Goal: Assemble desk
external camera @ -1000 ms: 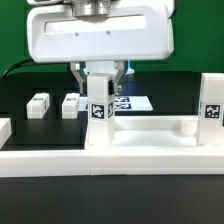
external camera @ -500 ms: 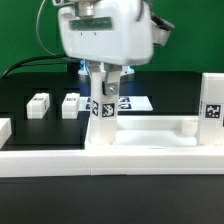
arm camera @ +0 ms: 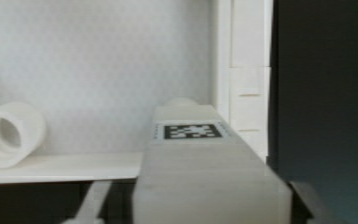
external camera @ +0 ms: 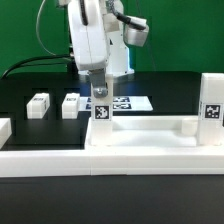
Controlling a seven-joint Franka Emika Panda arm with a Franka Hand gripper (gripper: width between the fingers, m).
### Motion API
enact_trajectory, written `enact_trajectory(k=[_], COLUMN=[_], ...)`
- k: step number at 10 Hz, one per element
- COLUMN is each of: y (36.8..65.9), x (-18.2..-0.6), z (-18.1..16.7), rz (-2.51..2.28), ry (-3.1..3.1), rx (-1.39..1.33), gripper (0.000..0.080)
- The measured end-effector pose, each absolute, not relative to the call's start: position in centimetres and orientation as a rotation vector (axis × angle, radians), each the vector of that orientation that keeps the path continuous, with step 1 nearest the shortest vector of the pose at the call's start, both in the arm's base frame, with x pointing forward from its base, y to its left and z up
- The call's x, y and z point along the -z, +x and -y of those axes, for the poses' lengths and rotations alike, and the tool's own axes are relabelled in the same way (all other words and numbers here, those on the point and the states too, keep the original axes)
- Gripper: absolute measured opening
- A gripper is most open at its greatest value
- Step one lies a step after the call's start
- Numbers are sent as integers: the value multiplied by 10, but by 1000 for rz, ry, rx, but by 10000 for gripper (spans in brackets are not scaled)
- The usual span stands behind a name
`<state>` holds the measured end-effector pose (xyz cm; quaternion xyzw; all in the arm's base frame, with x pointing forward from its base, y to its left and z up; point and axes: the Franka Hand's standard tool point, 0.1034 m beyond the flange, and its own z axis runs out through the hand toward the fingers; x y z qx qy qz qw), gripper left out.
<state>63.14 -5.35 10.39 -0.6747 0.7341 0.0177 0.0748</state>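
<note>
Looking from outside, we see the gripper (external camera: 100,92) holding tight to a leg (external camera: 100,114) that stands upright at a corner of the desk top (external camera: 150,136), near the table's (external camera: 20,95) front edge. Only the wrist view shows the hole (arm camera: 7,135) in a round white ring on the top.

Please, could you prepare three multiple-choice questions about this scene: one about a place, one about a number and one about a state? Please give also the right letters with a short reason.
1. Where is the tagged leg under the gripper?
A lying flat
B upright on the desk top
C hanging in the air, touching nothing

2. How many loose legs lie side by side on the black table?
A two
B four
C none

3. How do the jaws stand?
A wide open, apart from everything
B shut on the tagged leg
C out of view

Answers: 1 B, its lower end meets the desk top; 2 A, two short white pieces lie there; 3 B, the jaws clasp its upper end.
</note>
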Motion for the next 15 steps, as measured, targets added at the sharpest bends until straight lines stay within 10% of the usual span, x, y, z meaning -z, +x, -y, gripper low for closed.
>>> enact_trajectory(k=[7, 9, 10, 15], y=[631, 631, 631, 633], x=[-104, -103, -104, -154], z=[57, 56, 55, 37], rz=[-2483, -2483, -2480, -2397], ry=[-1661, -1662, -1664, -1664], rx=[-81, -82, -82, -71], gripper=[300, 371, 596, 648])
